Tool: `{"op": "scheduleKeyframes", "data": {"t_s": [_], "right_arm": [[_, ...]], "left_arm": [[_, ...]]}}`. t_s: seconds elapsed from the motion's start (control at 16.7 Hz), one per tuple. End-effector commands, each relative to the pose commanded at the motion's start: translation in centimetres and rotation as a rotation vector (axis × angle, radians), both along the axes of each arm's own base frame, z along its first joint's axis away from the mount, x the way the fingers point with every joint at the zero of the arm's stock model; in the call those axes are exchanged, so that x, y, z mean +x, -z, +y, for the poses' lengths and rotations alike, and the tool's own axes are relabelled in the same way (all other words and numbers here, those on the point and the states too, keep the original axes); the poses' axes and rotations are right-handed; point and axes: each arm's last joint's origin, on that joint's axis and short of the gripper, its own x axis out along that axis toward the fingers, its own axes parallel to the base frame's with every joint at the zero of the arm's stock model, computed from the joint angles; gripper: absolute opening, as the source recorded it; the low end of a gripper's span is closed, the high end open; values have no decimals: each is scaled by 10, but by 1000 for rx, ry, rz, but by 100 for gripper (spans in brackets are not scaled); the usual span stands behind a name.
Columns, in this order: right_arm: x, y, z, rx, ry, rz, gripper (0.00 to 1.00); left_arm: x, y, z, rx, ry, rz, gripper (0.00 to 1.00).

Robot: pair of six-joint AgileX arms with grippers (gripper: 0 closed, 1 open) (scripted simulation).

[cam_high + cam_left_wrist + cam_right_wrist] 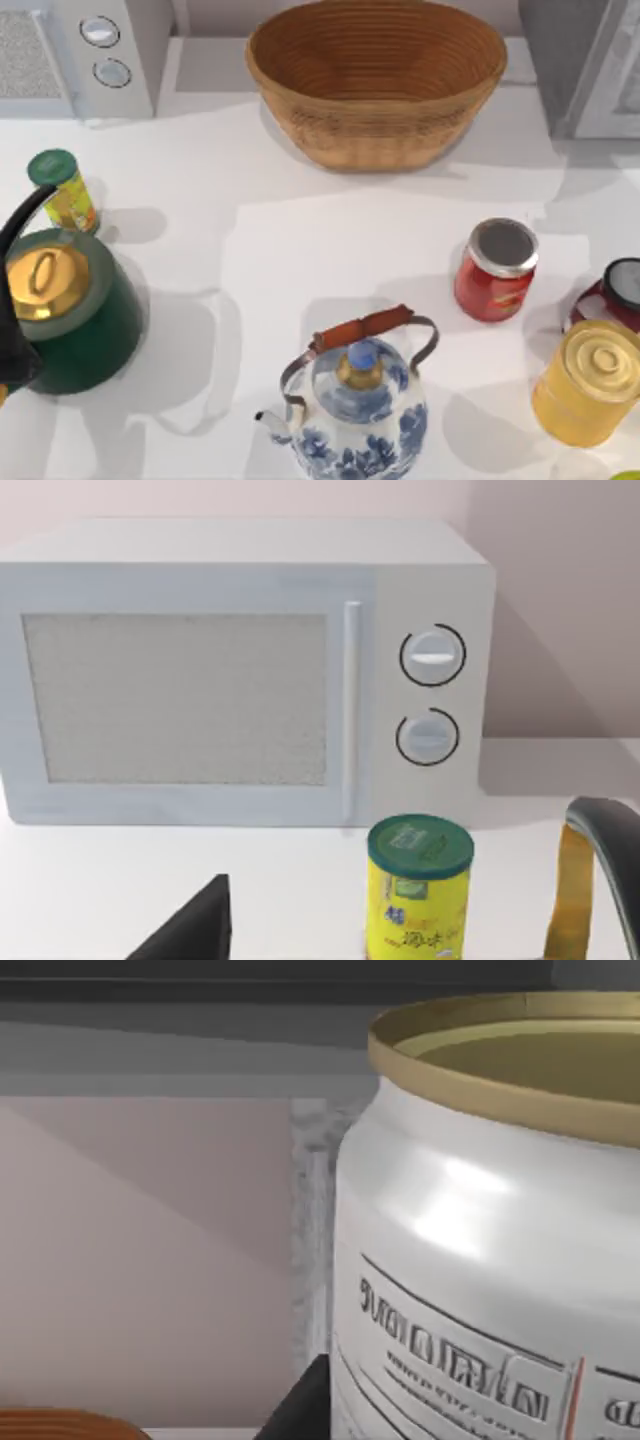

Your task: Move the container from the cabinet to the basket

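The container (pixel 480 1260) loomed very close in the right wrist view: whitish body w/ printed lettering and a dull gold rim at upper right of the frame, grey cabinet (pixel 200 1050) structure above and behind it. So the step in hand looked like the reach/grasp inside the cabinet (judgement only). In the top view the cabinet (pixel 585 60) sat at the upper right corner, cut off by the frame edge, and the basket (pixel 375 85) stood at upper centre on the table (pixel 250 260), apparently empty.

Right end effector: a dark wedge (pixel 300 1405) at the bottom of the right wrist view just beside the container was prob. one finger, but whether the fingers were open or closed on the jar could not be told. Left end effector: dark parts at the bottom of the left wrist view (pixel 190 930), facing the microwave (pixel 240 670) and a green-lidded yellow can (pixel 418 890); its opening could not be told either. That arm seemed idle at the left of the table.

Next move would call for a firm grip on the container, a clean pull out of the cabinet, then a carry leftward over the basket rim.
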Motion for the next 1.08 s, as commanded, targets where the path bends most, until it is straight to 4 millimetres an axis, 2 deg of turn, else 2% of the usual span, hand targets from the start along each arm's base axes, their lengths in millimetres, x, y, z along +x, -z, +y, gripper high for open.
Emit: {"op": "scheduleKeyframes", "data": {"t_s": [0.42, 0.6, 0.72, 0.84, 1.08], "right_arm": [[-17, 178, -16, 4, -12, 56, 0], [-22, 241, -20, 9, -17, 32, 0], [-23, 270, -22, 10, -21, -2, 0], [-24, 288, -23, 10, -26, -37, 0], [-24, 298, -24, 9, -30, -62, 0]], "left_arm": [[0, 0, 0, 0, 0, 0, 100], [0, 0, 0, 0, 0, 0, 100], [0, 0, 0, 0, 0, 0, 100], [0, 0, 0, 0, 0, 0, 100], [0, 0, 0, 0, 0, 0, 100]]}}
